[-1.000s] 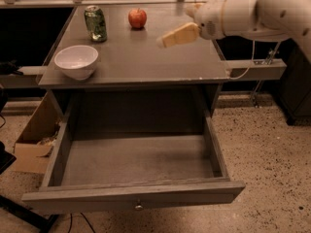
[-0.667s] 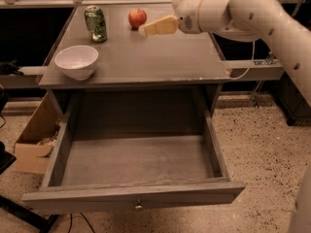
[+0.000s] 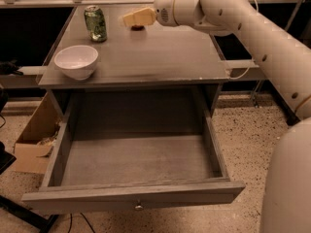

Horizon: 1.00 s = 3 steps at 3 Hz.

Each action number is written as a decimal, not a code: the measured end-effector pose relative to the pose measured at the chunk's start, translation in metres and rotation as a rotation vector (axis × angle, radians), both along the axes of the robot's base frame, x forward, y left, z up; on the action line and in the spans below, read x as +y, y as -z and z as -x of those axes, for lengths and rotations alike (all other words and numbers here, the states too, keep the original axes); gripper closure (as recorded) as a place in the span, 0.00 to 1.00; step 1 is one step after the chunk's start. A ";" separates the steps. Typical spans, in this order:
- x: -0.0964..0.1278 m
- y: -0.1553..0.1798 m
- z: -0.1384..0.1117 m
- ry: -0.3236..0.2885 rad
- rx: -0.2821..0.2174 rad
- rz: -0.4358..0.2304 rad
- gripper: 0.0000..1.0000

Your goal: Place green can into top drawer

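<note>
The green can (image 3: 95, 23) stood upright on the counter (image 3: 160, 62), upper left. The gripper (image 3: 137, 18) hovered at upper centre, apart from it — state not discernible. The top drawer (image 3: 131, 198) — lower frame — stood open.

I have the gripper (image 3: 138, 18) out at the end of a long reach, held in the air, pointing sideways and roughly level. Directly behind it sits the round white wrist (image 3: 177, 8); behind that, the thick forearm (image 3: 262, 38) slopes back and down toward my base (image 3: 286, 178).
</note>
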<state>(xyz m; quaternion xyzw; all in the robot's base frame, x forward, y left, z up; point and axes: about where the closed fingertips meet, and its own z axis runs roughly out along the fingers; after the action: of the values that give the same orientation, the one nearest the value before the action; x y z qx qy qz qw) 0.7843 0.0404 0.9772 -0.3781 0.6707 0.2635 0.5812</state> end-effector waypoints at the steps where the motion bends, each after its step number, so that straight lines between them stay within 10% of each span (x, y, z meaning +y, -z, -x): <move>1: 0.021 0.010 -0.021 -0.004 -0.015 -0.031 0.00; 3: 0.095 0.033 -0.080 -0.060 -0.028 -0.096 0.00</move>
<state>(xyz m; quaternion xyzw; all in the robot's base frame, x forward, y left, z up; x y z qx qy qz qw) 0.8642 0.1352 0.9439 -0.3735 0.6376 0.3074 0.5996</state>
